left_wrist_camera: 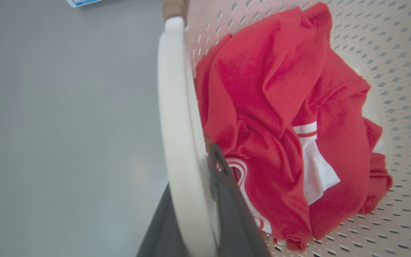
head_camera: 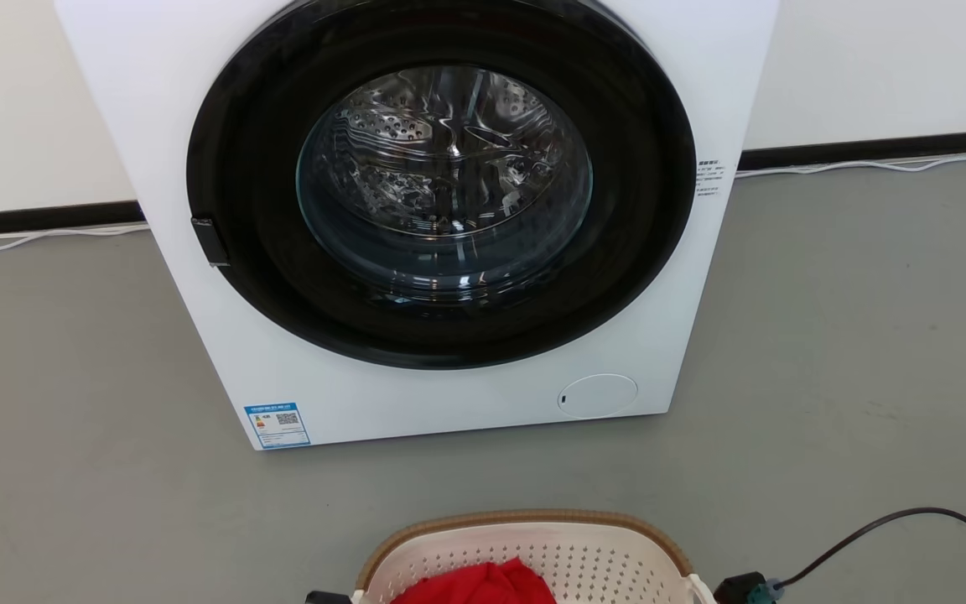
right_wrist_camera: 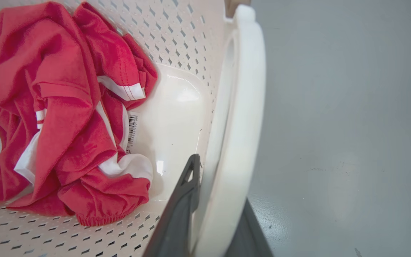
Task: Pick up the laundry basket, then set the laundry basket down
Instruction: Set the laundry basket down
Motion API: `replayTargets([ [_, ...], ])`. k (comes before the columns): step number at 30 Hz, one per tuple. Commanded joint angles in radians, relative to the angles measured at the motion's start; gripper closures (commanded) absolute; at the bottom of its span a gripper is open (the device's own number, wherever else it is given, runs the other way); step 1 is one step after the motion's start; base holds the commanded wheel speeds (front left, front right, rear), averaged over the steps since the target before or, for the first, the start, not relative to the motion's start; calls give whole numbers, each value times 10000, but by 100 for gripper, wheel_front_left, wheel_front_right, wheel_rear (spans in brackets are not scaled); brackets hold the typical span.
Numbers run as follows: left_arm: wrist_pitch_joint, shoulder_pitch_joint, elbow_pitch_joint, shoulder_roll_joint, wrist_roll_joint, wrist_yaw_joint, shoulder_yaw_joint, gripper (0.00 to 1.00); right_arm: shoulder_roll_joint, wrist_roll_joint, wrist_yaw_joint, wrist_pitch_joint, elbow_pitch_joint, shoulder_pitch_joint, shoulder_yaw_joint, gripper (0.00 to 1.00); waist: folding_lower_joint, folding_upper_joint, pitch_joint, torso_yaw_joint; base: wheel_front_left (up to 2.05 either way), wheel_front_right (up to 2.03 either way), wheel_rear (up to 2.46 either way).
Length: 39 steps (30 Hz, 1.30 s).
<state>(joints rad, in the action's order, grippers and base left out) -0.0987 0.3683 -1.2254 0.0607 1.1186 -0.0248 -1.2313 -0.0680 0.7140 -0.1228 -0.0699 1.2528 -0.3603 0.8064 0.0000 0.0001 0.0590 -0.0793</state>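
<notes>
The laundry basket [head_camera: 525,522], cream-white and perforated with a brown woven rim, sits at the bottom middle of the head view, in front of the washing machine. Red clothing with white stripes [left_wrist_camera: 273,107] lies inside it. In the left wrist view my left gripper [left_wrist_camera: 191,171] is shut on one white loop handle [left_wrist_camera: 175,107], with one dark finger [left_wrist_camera: 227,200] inside the basket and the other outside. My right gripper [right_wrist_camera: 219,189] is shut on the opposite handle [right_wrist_camera: 243,107] in the same way. I cannot tell whether the basket touches the floor.
A white front-loading washing machine [head_camera: 198,126] with its round glass door [head_camera: 441,184] shut stands just beyond the basket. Grey floor [head_camera: 852,335] spreads to both sides. A black cable [head_camera: 911,513] loops at the lower right, and white cables [head_camera: 869,164] run along the wall.
</notes>
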Motion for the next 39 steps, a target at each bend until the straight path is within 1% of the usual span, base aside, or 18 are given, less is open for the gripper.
replayTargets([
  [1,-160,617,131,-105,-53,189,7,100,178,-26,-79,226,-145,-500,195,100,0,-1,-27,22,0,0,0],
  [11,-223,975,-39,-105,33,198,-35,100,178,-13,-79,425,-157,-754,181,100,0,-1,-317,89,0,0,0],
  [19,-549,1748,-179,-105,81,80,32,100,178,0,-79,1022,-225,-1273,74,100,0,-1,-899,153,0,0,0],
  [33,-1308,3866,-426,-92,51,-160,343,100,178,-357,-79,2359,59,-3065,-186,100,0,-1,-3430,347,0,0,0],
  [39,-1486,4555,-518,-80,-19,-234,458,100,178,-611,-79,2683,226,-3855,-343,100,0,-1,-4527,428,0,0,0],
])
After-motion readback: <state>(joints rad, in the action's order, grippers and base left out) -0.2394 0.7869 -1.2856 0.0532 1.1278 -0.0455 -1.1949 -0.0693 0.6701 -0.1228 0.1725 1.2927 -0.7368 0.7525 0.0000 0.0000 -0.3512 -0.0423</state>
